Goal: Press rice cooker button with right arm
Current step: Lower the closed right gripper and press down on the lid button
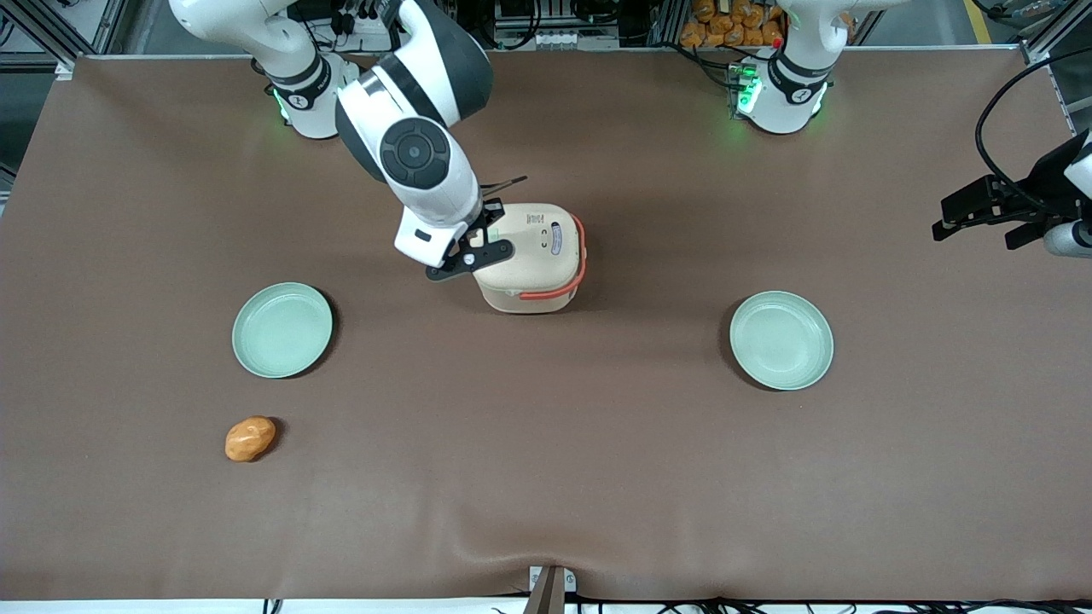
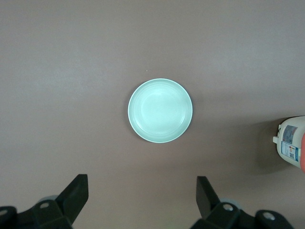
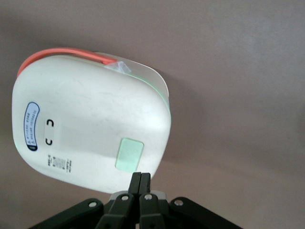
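The brown worktop (image 1: 597, 477) is big and flat, so everything sits still on it. The right arm (image 1: 415, 153) bends down from its base toward the middle of the worktop, because that is where its job is.

The rice cooker (image 1: 533, 256) stands in the middle, lid down, with its orange-red handle band (image 1: 580, 264) folded low and out of the way. Two pale green plates rest well apart from it, one (image 1: 282, 330) at about 8 o'clock from the cooker and one (image 1: 781, 340) at about 4 o'clock. I think they are not part of this job. A small orange lump of food (image 1: 250, 438) lies nearer the front camera than the first plate.

The pincer (image 3: 140, 183) hangs just above the lid edge with its two fingers pinched tight together, holding nothing. Pinched like that they make one firm tip for poking. The tip sits right beside the pale green button (image 3: 129, 154), so the press looks ready to start.
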### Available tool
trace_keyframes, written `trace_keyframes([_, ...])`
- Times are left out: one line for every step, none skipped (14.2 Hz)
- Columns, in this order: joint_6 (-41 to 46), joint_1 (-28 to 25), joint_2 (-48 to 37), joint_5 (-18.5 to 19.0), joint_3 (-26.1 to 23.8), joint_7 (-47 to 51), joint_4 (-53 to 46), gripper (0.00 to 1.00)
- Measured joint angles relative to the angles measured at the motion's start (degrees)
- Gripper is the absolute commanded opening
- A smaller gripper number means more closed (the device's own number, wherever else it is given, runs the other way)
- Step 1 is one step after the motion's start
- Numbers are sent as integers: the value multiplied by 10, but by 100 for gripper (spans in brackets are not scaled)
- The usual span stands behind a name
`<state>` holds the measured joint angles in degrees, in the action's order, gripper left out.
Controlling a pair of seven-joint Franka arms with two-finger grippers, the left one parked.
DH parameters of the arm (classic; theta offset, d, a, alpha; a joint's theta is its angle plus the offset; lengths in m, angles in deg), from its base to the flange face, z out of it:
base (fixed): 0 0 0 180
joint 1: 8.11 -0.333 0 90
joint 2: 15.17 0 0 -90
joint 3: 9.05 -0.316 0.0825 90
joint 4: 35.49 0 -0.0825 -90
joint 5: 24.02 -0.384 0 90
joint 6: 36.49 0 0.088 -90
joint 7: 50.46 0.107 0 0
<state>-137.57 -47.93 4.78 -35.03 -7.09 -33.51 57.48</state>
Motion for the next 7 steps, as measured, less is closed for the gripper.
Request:
trace_keyframes([-4, 0, 5, -1, 0, 0, 0, 0])
trace_keyframes([-6, 0, 9, -2, 0, 0, 0, 0])
trace_keyframes([-7, 0, 12, -2, 0, 0, 0, 0])
trace_keyframes([-7, 0, 16, -2, 0, 0, 1, 0])
trace_keyframes([-8, 0, 20, -2, 0, 0, 1, 0])
trace_keyframes([-9, 0, 22, -3, 0, 0, 2, 0])
trace_keyframes([-11, 0, 25, -5, -1, 0, 3, 0])
